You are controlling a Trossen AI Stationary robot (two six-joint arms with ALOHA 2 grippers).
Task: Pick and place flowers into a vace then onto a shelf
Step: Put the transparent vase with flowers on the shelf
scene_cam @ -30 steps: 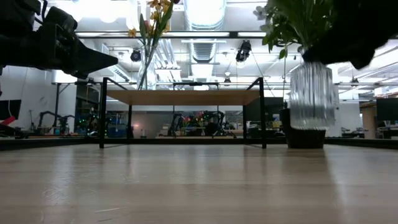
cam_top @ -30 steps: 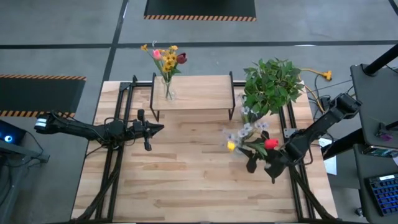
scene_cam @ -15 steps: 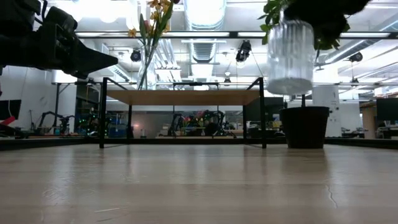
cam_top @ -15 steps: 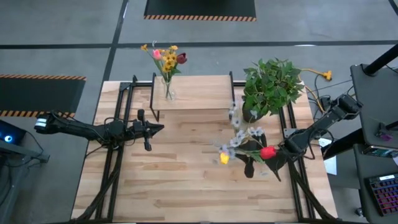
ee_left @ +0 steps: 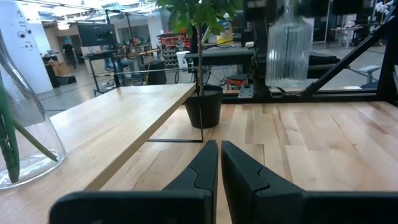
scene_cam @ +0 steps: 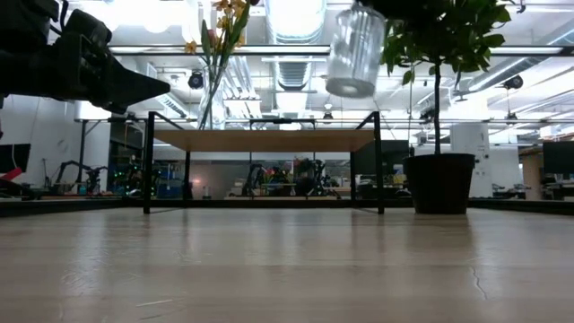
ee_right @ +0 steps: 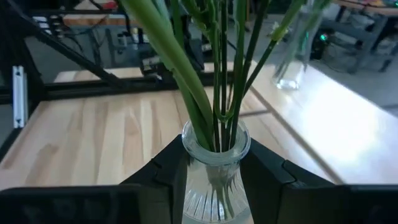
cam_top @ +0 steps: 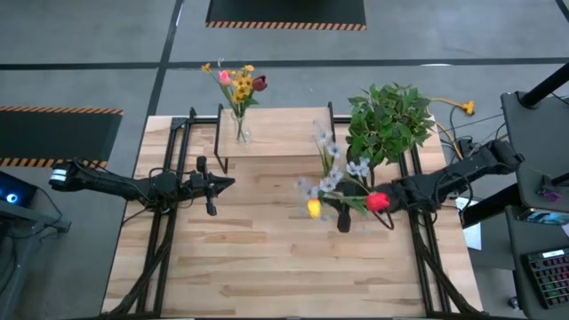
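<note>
Two vases [cam_top: 240,131] [ee_right: 213,180] (one plant [cam_top: 388,123])

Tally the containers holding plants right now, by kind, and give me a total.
Glass vases with flowers: 2, the vase on the shelf and the ribbed vase held in the right gripper
Black pots with a leafy plant: 1, the potted plant
Total: 3

No text, label, brand, number or sign can be read in any of the views. The room beyond the counter holds screens and equipment, but whatever may be printed on them is too small and blurred to make out. The black-and-orange striped edging on the floor mats in the high view carries no lettering.
</note>
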